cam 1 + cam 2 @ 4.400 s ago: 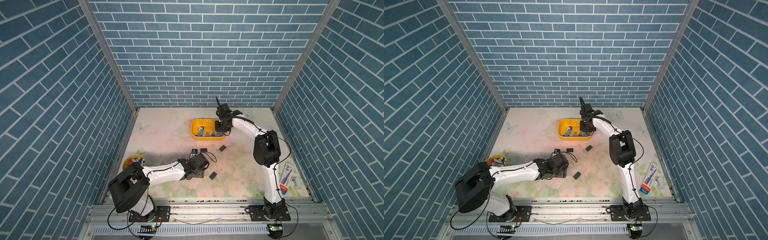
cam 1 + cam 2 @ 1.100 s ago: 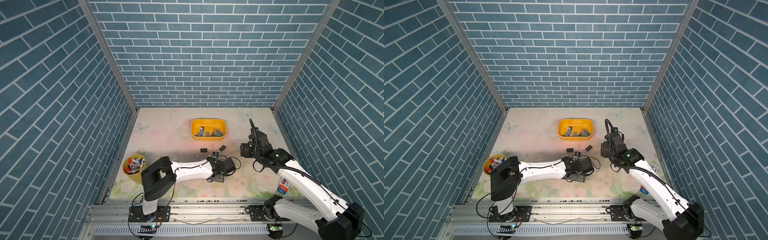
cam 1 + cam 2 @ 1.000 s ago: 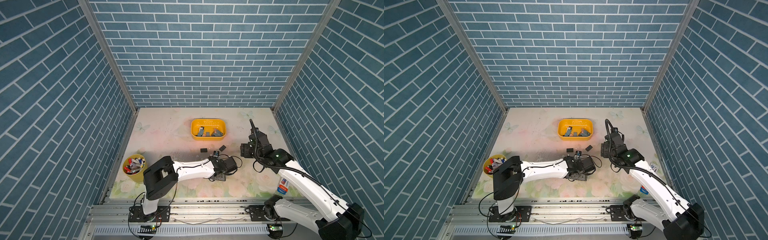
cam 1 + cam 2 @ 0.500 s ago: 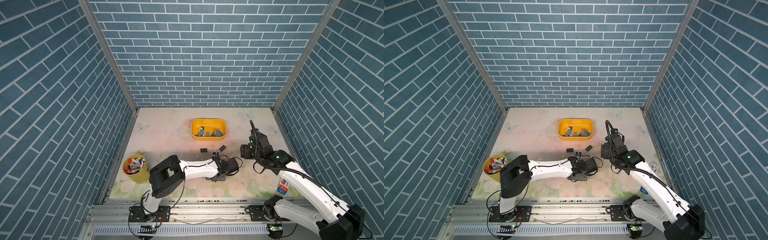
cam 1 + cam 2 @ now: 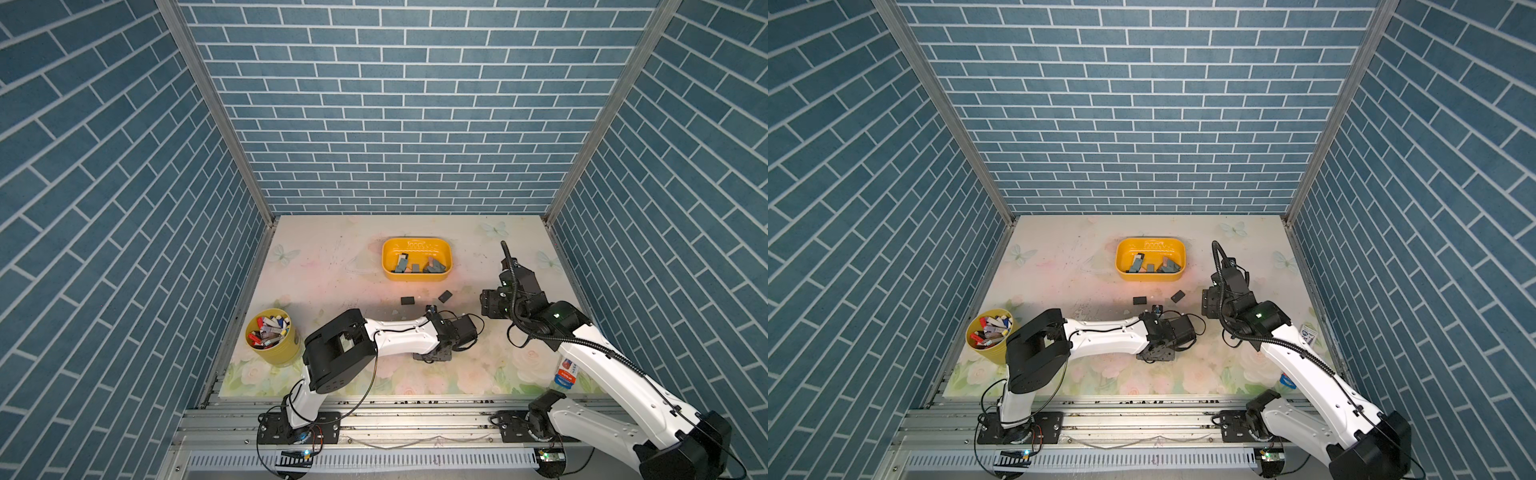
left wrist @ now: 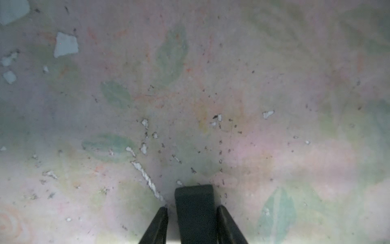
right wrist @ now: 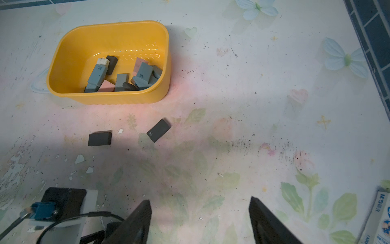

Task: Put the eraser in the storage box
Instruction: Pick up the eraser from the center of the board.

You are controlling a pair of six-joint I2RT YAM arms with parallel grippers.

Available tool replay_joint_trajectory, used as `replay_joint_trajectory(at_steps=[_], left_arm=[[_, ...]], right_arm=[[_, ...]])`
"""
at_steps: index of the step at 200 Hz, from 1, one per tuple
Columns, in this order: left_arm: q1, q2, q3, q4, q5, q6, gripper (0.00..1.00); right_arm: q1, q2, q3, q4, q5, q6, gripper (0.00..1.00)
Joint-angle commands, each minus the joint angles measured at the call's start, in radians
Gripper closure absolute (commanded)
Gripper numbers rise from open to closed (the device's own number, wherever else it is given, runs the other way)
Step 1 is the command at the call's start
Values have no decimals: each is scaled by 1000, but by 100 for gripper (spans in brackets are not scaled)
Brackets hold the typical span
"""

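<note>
The eraser [image 6: 195, 211], a dark block, lies flat on the floral worktop [image 5: 332, 266] between the two fingers of the left hand [image 6: 192, 208]. In the left wrist view one finger [image 6: 229, 226] sits against its side and the other [image 6: 157, 226] stands just beside it with a thin sliver of light between. The fingers are drawn in close around the block, but I cannot tell whether they actually clamp it. In both top views the left wrist hides the eraser. That arm reaches low across the near middle of the worktop, well apart from the storage box [image 5: 415, 276] [image 5: 1150, 276]. This yellow tub stands toward the far side and holds a heap of grey, pink and dark erasers [image 7: 126, 78]. Between the box and the left hand two loose dark erasers rest on the surface: one plain [image 7: 99, 138] and one marked 4B [image 7: 158, 130], near each other but not touching. The right hand [image 7: 200, 199] hangs above the worktop to the right of the left hand, its fingers spread wide with nothing between them. A round yellow cup [image 5: 272, 336] of coloured pens stands near the left edge. A blue-and-white packet [image 5: 566, 368] lies near the right edge.
</note>
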Motion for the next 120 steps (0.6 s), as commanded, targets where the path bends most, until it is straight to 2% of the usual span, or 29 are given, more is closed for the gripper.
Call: replay_joint_trajectory(at_steps=[1, 39, 86, 120], left_arm=[[16, 28, -17, 3, 20, 11, 66], [24, 13, -26, -6, 12, 39, 76], [43, -62, -62, -33, -26, 79, 84], [78, -153, -94, -55, -82, 130, 85]], right_arm=[[1, -8, -6, 0, -4, 47, 25], [1, 27, -10, -5, -8, 65, 25], [1, 148, 21, -3, -45, 78, 25], [2, 252, 58, 36, -95, 84, 25]])
